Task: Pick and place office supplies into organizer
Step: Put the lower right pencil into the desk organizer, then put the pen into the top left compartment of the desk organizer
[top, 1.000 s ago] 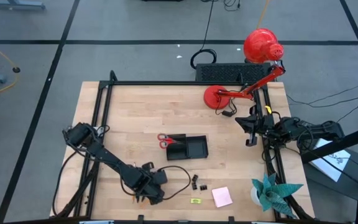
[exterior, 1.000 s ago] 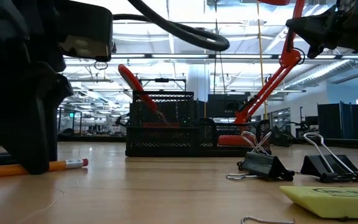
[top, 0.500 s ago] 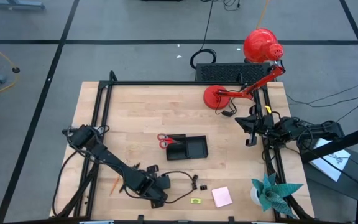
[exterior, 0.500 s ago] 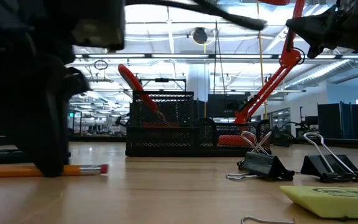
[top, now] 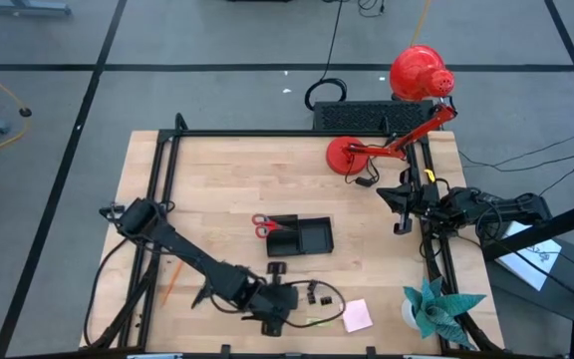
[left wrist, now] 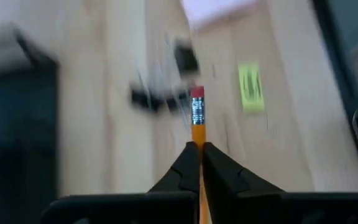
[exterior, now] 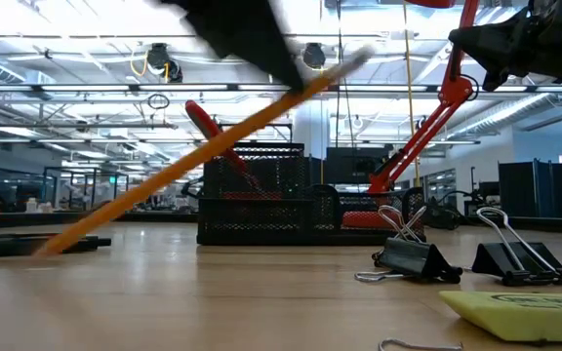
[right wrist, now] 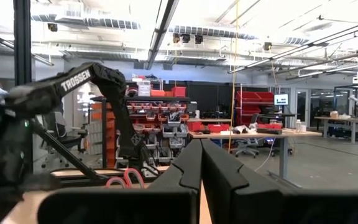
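Note:
My left gripper is near the table's front edge, just left of the black clips, and is shut on an orange pencil with a pink eraser. The yellow-green piece and the pink pad lie flat just beyond it. The black organizer stands mid-table with the red-handled scissors leaning in its left end. My right gripper waits shut, raised at the table's right edge by the lamp. My left gripper pinches the pencil's shaft between its two fingertips, a little behind the metal ferrule. The pencil runs along the fingers, and its eraser end sticks out ahead of them. In the low view it slants, eraser end up. I cannot tell whether its lower end touches the table.
A red desk lamp and a black ribbed box stand at the far right, and a teal paper plant at the near right. A thin orange stick lies left of the left arm. A dark pen lies low at the left.
My left gripper has gone toward the table's right edge along the near side, toward the clips, and has risen. The pencil, which lay flat on the table with its eraser to the right, now slants with its eraser end lifted high.

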`<state>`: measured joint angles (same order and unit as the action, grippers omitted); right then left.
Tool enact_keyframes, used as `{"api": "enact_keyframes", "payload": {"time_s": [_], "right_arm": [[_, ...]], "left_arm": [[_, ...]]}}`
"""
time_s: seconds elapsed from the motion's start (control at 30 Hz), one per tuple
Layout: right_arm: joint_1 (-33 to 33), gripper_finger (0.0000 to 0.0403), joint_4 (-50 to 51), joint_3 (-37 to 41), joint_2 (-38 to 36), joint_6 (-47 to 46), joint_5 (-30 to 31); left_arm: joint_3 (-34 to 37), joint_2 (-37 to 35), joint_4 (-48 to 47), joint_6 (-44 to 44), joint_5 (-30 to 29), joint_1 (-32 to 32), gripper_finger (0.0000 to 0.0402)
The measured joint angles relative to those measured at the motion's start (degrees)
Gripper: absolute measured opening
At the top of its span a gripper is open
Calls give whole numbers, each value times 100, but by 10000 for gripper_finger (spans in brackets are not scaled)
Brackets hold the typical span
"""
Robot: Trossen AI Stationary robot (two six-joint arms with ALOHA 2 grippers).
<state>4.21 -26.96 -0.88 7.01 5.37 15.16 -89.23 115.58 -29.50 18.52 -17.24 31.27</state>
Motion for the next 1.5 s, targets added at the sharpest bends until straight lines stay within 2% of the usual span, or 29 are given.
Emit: {"api": "enact_keyframes", "payload": {"time_s": [0.17, 0.33, 0.5, 0.57, 0.67, 0.77, 0.9, 1.23, 1.37, 1.5], "right_arm": [[0, 4, 2, 0, 0, 0, -2], [0, 4, 54, 1, -2, 0, 0], [0, 4, 61, -1, -2, 0, -3], [0, 4, 66, -1, 0, 4, -2], [0, 4, 99, 0, 7, 71, -2], [0, 4, 177, -1, 16, 121, 0], [0, 4, 170, -1, 33, 131, 2], [0, 4, 158, -1, 45, -81, 0], [0, 4, 160, -1, 70, -130, -2], [0, 4, 157, -1, 70, -26, -2]], "left_arm": [[-737, -5, 3, -1415, -327, -278, 14], [-1393, -14, -21, -2667, -723, -550, 3], [-1541, -286, -50, -3660, -1099, -857, 12], [-1538, -459, -130, -3528, -989, -996, 10], [-1543, -604, -201, -3083, -418, -1126, 3], [-1538, -579, -466, -2922, -227, -1052, 10], [-1534, -402, -508, -2670, 407, -1044, 17], [-1532, 680, -32, -2269, 444, -1164, 23], [-1534, 861, 63, -2181, 589, -1262, 50], [-1534, 867, 50, -2084, 675, -1288, 101]]}}
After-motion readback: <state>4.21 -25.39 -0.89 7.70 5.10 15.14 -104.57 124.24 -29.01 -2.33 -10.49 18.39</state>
